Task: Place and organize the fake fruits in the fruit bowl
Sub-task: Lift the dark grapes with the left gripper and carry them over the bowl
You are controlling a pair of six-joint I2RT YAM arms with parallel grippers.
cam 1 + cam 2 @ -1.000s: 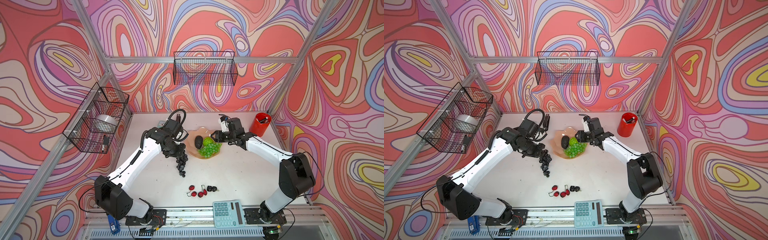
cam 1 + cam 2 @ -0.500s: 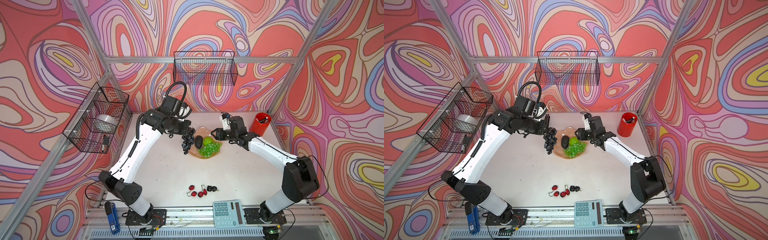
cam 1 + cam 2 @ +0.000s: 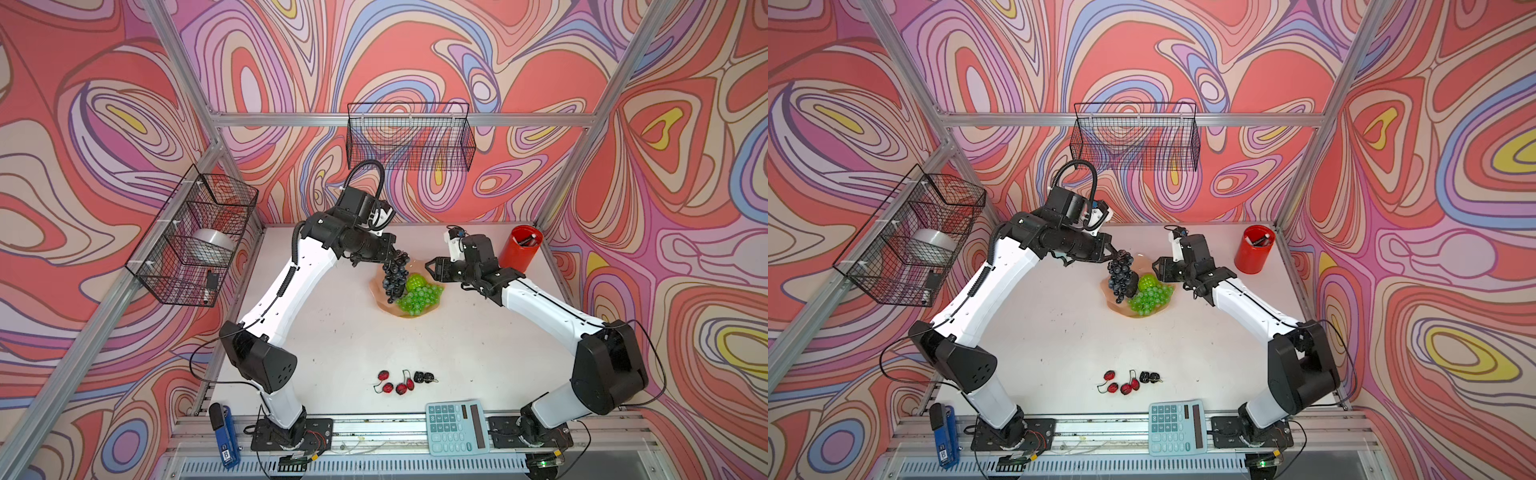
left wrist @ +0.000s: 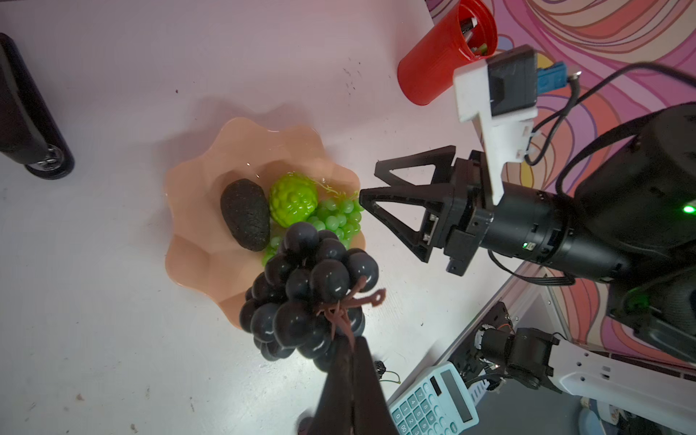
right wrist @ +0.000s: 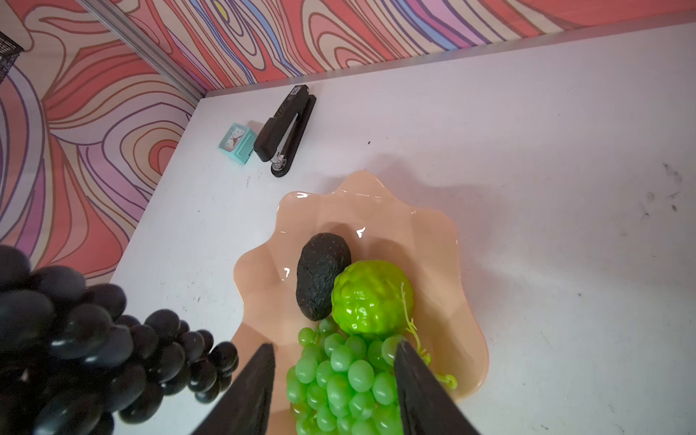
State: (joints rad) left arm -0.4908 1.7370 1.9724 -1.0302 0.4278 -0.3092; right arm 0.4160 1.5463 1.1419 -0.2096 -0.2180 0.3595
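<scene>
Moved: left arm swung purple grapes [image 4: 309, 286] over bowl [image 4: 196, 241].
Left end effector [image 4: 352, 348]: clamped on grape stem, bunch hanging below.
Right end effector [image 5: 334, 344]: apart, empty, green grapes [image 5: 339, 380] just below.

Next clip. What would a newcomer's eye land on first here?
The dark purple grape bunch, dangling by its stem from the shut left gripper above the edge of the fruit bowl. Next, the open right gripper poised beside the bowl, and the red cherries on the table near the calculator.
</scene>
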